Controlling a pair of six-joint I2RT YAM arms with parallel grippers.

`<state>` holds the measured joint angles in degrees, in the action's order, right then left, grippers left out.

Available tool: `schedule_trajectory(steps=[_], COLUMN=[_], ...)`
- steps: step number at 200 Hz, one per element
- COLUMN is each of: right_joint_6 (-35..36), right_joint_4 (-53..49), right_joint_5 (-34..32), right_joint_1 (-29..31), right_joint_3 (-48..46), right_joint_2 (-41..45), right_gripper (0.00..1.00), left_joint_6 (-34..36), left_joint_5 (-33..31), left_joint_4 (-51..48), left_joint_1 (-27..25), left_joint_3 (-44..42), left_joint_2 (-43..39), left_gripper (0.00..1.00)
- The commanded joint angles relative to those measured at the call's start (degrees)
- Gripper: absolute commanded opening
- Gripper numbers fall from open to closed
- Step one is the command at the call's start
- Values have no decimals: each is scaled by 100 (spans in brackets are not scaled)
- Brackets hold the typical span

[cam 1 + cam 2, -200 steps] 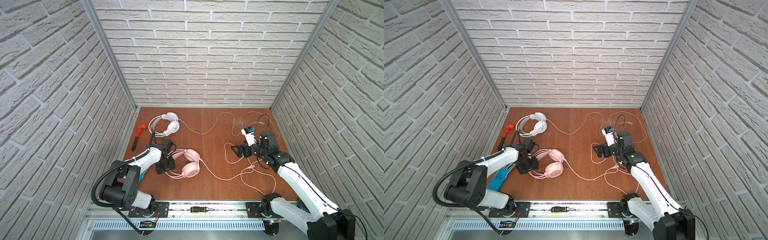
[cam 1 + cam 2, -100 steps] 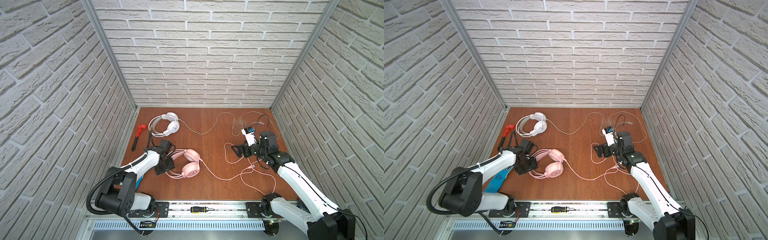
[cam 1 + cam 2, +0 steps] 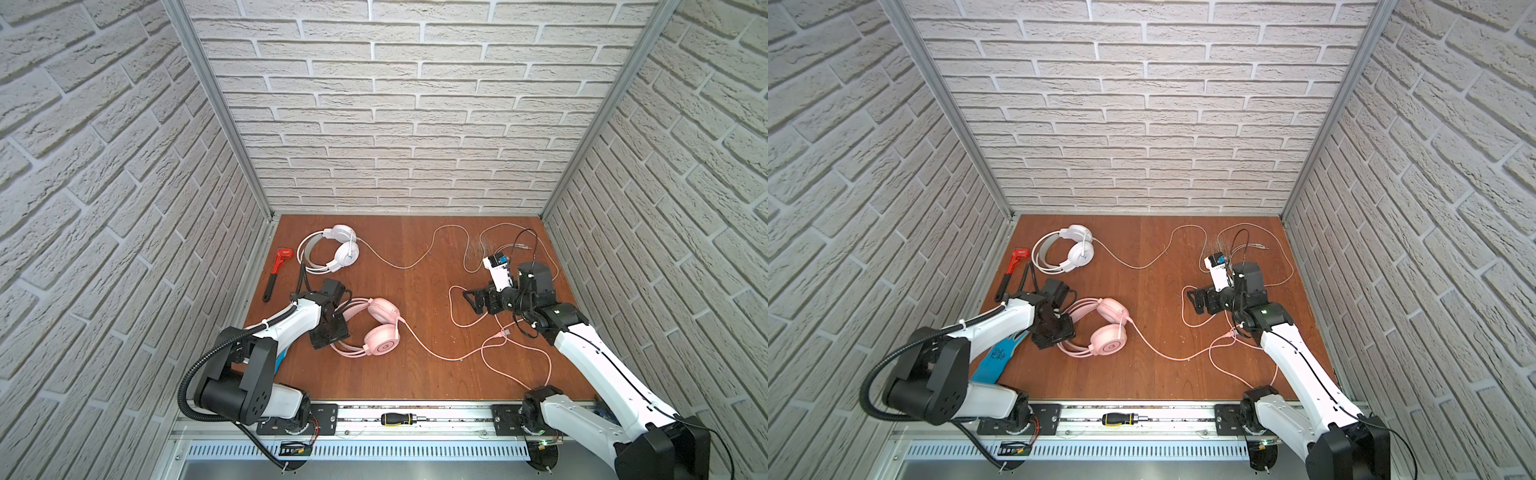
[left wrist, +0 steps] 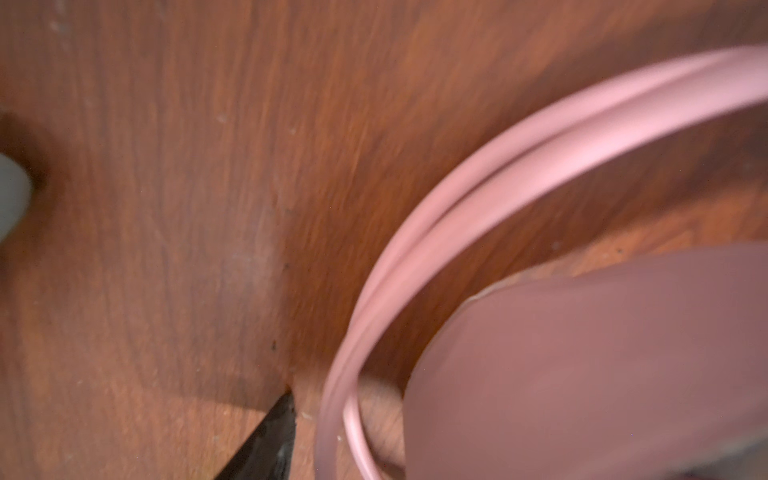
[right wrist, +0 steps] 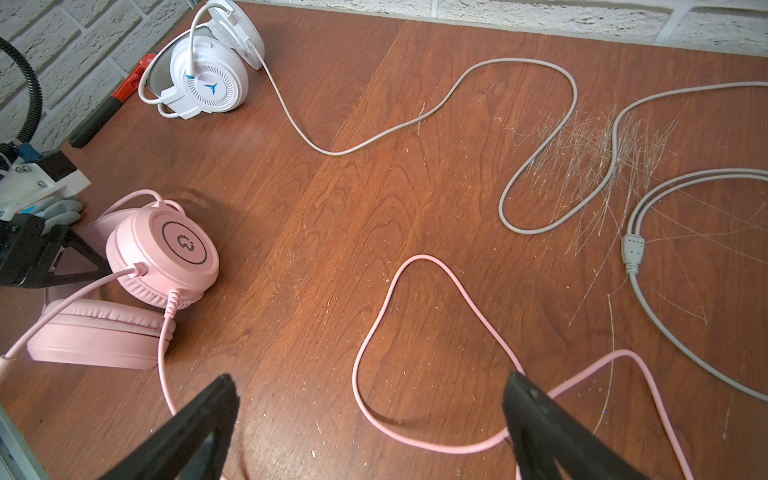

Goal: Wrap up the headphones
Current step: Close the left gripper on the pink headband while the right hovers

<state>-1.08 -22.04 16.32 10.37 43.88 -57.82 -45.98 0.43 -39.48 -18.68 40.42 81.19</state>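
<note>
Trouble could come if L gripper point(image 3: 332, 332) squeezes off-centre: the thin pink headband point(image 4: 457, 195) may pop out & the pink headphones point(image 3: 380, 328), lying on the wood table point(image 3: 415, 374) left of middle, may slide. Can't tell if it pinches the band; only one fingertip point(image 4: 270, 432) shows, just beside it. R gripper point(image 5: 370, 380) has fingers wide apart above a pink cable point(image 5: 424, 257) loop; could snag it. Vs 1 s ago: headset & R arm sit the same, L arm shifted a bit.

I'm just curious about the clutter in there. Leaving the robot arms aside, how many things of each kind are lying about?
Headsets: 2 (pink headset, white headset)
Hand tools: 2 (red wrench, screwdriver)
Gloves: 1 (blue glove)
Total: 5
</note>
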Motion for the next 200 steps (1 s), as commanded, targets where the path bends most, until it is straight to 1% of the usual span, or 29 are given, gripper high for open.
schedule_trajectory(steps=[1, 41, 47, 55, 59, 87, 116, 135, 145, 162, 175, 183, 200], right_joint_6=[2, -3, 2, 12, 24, 120, 170, 109, 53, -53, -94, -103, -112], right_joint_4=[159, 27, 9, -19, -28, -92, -81, -20, 36, 160, 193, 175, 123], right_joint_5=[-10, -28, -20, -29, -40, -92, -85, -85, -79, -69, -24, -8, -47], right_joint_1=[57, 61, 65, 65, 64, 69, 69, 70, 69, 66, 65, 66, 70], right_joint_3=[181, 166, 165, 165, 165, 283, 456, 446, 368, 222, 166, 165, 156], right_joint_2=[8, 26, 29, 18, 4, -164, -319, -309, -276, -238, -247, -263, -258], right_gripper=[100, 100, 100, 100, 100, 100, 100, 100, 100, 100, 100, 100, 100], left_joint_6=[124, 210, 212, 180, 177, 221, 168, 160, 191, 251, 273, 273, 233], left_joint_5=[-12, -16, -13, -68, -88, -72, 36, 47, 33, 70, 72, 74, 59], left_joint_4=[102, 130, 135, 82, 50, 37, 241, 178, 94, 4, -50, -37, 13], left_joint_1=[-26, -22, -27, -26, -22, -22, -22, -31, -24, -35, -31, -29, -26], left_joint_3=[-52, 78, 103, 149, 175, 272, 308, 324, 300, 259, 238, 222, 223], left_joint_2=[267, 574, 632, 725, 773, 1025, 1145, 1173, 1127, 991, 935, 934, 1021], left_gripper=[56, 51, 48, 40, 39, 38, 38, 38, 39, 46, 47, 47, 40])
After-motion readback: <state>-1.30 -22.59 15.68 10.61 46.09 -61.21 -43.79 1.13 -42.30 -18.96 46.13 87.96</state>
